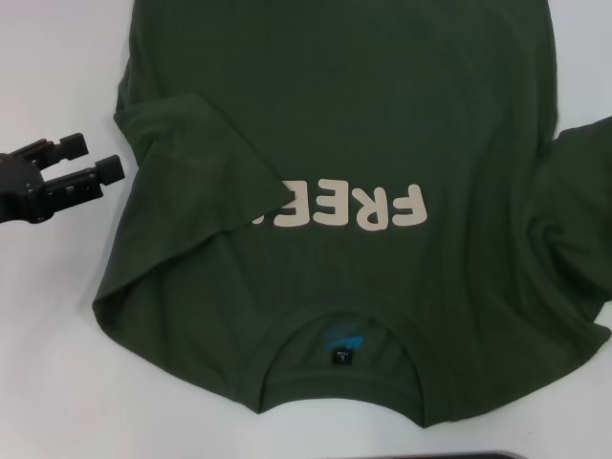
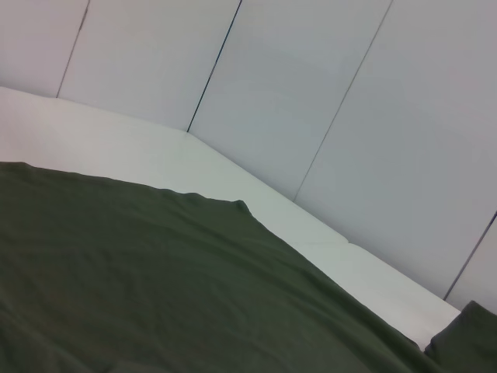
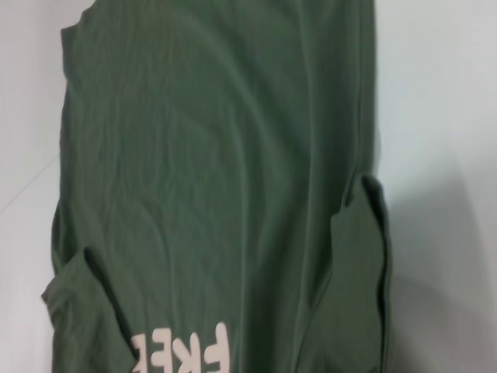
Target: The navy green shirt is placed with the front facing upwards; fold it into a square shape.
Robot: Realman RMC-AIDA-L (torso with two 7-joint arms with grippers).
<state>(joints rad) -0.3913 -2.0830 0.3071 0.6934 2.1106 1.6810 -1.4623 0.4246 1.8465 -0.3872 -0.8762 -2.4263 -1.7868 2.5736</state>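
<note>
Robot test bench in a lab-like enclosure: a plain white tabletop [image 2: 256, 206] backed by pale grey wall panels [image 2: 295, 101] with thin dark seams, rising beyond the table toward 12 o'clock.

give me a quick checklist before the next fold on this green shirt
1. navy green shirt front up, FREE lettering showing: ok.
2. Left sleeve folded over the front, covering part of the lettering: ok.
3. Right sleeve folded in: not ok, bunched at the edge.
4. left gripper off the cloth, open: ok.
5. Right gripper position: cannot tell, not in view.
6. Collar flat: ok.
</note>
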